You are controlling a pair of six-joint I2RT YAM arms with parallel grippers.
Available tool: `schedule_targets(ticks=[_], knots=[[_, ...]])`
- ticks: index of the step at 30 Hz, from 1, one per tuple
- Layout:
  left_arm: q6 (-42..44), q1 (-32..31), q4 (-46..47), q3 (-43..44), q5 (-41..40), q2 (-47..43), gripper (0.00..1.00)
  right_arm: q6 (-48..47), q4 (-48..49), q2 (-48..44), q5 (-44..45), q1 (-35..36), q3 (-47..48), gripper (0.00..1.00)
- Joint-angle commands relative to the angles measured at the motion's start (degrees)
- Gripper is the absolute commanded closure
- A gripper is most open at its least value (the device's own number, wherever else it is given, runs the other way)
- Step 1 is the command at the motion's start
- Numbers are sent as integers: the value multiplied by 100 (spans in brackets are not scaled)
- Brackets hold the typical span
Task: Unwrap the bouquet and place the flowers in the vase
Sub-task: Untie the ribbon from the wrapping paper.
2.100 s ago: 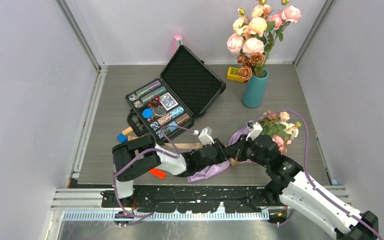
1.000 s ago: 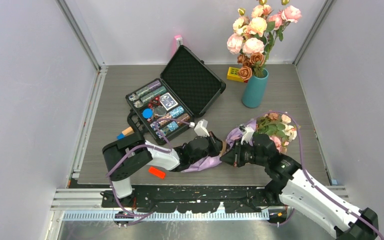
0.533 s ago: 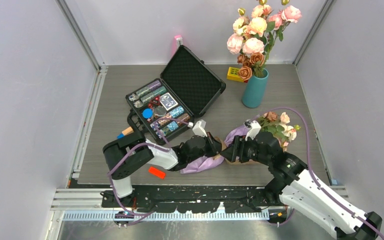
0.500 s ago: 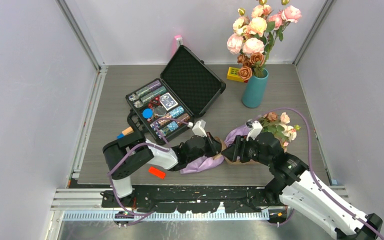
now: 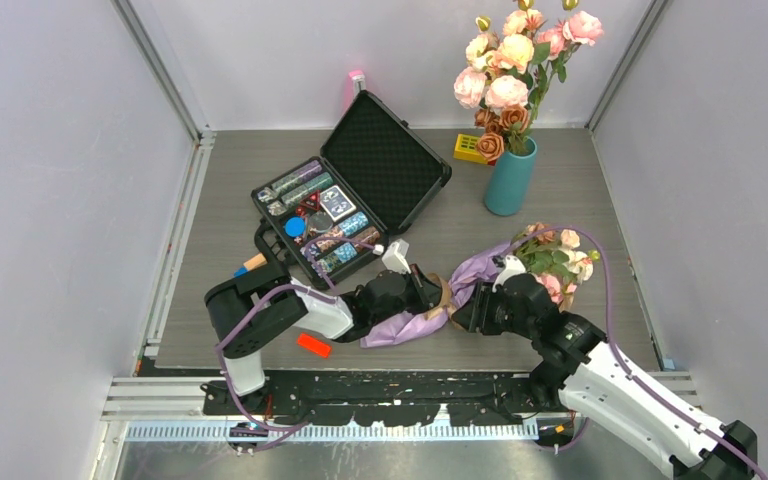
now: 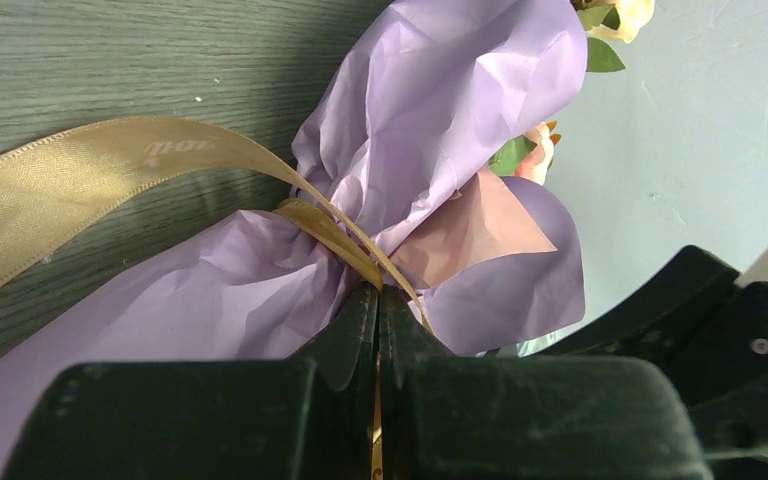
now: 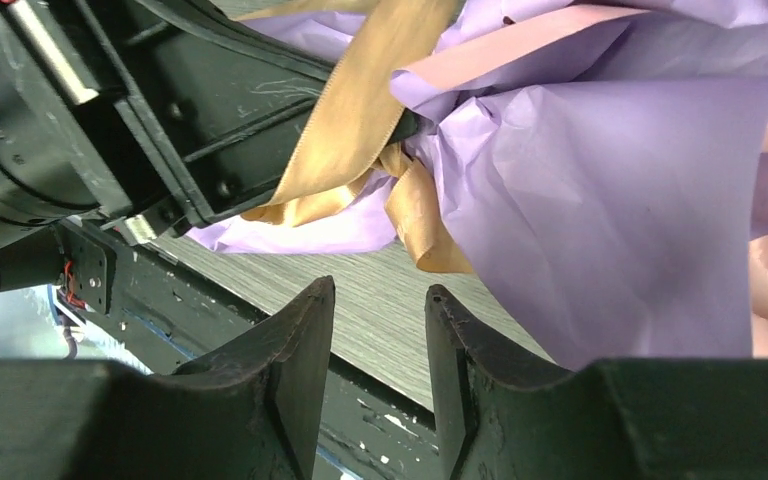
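Untying bouquet (image 5: 405,327), table's (image 5: 220,200) near edge | left gripper (image 6: 378,298) clamped on ribbon (image 6: 80,185) at knot | right gripper (image 7: 378,292) part-open, empty | next: pinch loose tail, pull outward.

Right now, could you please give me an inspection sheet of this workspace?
Surface: grey wood-grain table.
Job's things: bouquet lying on its side, tan ribbon tied round it; flowers at its right end; vase upright at the back, already holding large roses.
Clutter: open black case of chips and cards; yellow block; orange piece; blue piece.
Grippers: left claw shut on the tan ribbon at the knot; right claw open, nothing between its fingers, near the knot.
Cables: purple cable arcs past the flowers.
Surroundings: pale walls, metal rails.
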Motion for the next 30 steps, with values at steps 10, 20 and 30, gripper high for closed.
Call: schedule_targets(ticks=[10,20,30], knots=[[37,57,426,-42,95,-132,100,270,1735,878,105,22,-446,57],[-48,175,573,-186,92,-274,100,461,1740,1169,810,22,-481,93],[-83,384,738,-372,81,-548,100,938,972,939,1310,22,-586,100]])
